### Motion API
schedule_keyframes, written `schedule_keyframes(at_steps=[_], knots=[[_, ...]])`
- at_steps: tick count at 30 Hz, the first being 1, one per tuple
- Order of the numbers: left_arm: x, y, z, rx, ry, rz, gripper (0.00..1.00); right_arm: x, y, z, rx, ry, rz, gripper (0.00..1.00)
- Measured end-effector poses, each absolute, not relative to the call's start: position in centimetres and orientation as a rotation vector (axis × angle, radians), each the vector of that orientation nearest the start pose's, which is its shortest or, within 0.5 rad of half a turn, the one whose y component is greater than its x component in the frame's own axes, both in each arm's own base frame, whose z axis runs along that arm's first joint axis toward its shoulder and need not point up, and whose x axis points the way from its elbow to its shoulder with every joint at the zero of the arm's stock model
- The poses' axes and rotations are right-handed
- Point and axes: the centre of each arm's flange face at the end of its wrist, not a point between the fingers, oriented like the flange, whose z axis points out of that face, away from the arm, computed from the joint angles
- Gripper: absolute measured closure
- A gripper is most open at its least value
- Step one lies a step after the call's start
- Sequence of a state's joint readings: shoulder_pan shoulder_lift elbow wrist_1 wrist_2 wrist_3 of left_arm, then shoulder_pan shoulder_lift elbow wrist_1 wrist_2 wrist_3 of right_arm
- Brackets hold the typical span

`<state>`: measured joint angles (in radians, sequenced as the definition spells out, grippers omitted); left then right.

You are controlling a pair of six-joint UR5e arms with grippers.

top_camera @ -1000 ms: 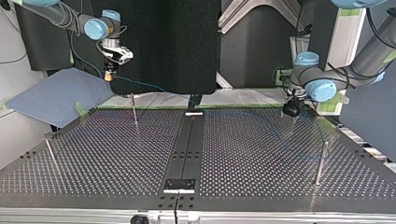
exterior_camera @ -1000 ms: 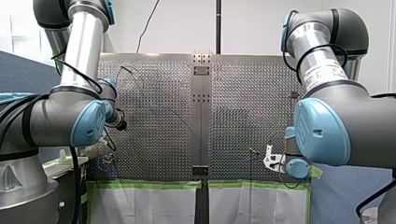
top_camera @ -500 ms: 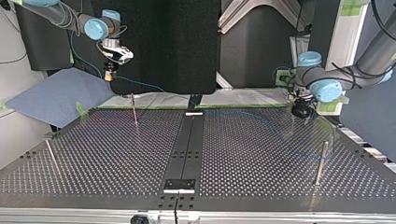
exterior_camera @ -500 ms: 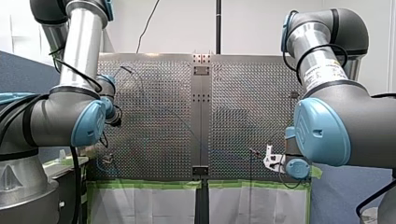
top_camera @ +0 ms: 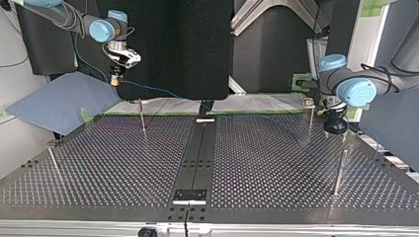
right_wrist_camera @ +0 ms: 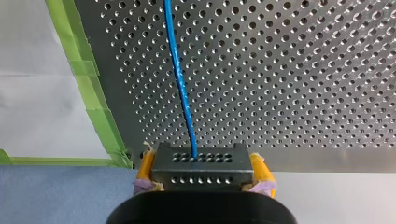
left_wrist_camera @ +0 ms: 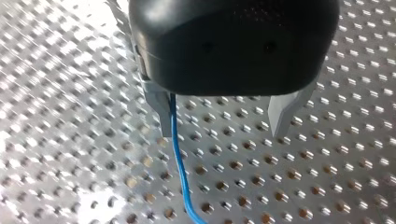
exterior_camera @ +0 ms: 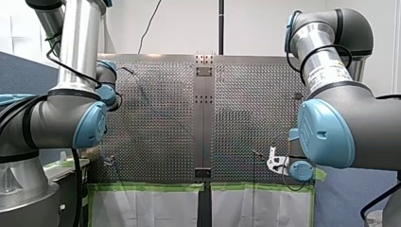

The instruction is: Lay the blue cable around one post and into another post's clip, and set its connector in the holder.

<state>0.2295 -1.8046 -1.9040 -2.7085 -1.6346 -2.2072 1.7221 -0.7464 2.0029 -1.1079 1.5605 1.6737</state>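
The connector (right_wrist_camera: pixel 201 161) is being clamped in the right gripper (right_wrist_camera: pixel 203 175), anchoring the cable (right_wrist_camera: pixel 180 74) running ahead of it. The left gripper (left_wrist_camera: pixel 222 126) is being held spread apart, the cable lying against one finger, presumably after looping the post (top_camera: pixel 339 170) near it

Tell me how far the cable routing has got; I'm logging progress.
Partway. One post looks done: the blue cable rounds the near right one in the top view. In hand: my right gripper is shut on the connector, beyond the table edge; my left gripper is open around the cable. Left: getting the cable into the other post's clip, then seating the connector.
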Motion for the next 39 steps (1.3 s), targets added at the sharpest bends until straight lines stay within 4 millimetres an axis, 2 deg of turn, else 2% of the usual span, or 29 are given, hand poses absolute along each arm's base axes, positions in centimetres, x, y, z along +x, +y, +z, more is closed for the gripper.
schedule_keyframes(at_steps=[4,13,28,39], knots=[[53.0,-1.1,24.3,-0.753,1.555,-0.270,0.00,21.1,-49.1,-3.5,1.395,-1.319,1.315,1.00],[53.5,-1.9,19.6,-0.780,1.634,-0.304,0.00,21.1,-49.1,-3.5,1.394,-1.320,1.317,1.00],[53.8,-2.1,18.5,-0.834,1.607,-0.361,0.00,21.1,-49.1,-3.5,1.393,-1.322,1.318,1.00],[53.8,-3.2,14.1,-0.839,1.697,-0.382,0.00,21.0,-49.1,-3.5,1.391,-1.325,1.323,1.00]])
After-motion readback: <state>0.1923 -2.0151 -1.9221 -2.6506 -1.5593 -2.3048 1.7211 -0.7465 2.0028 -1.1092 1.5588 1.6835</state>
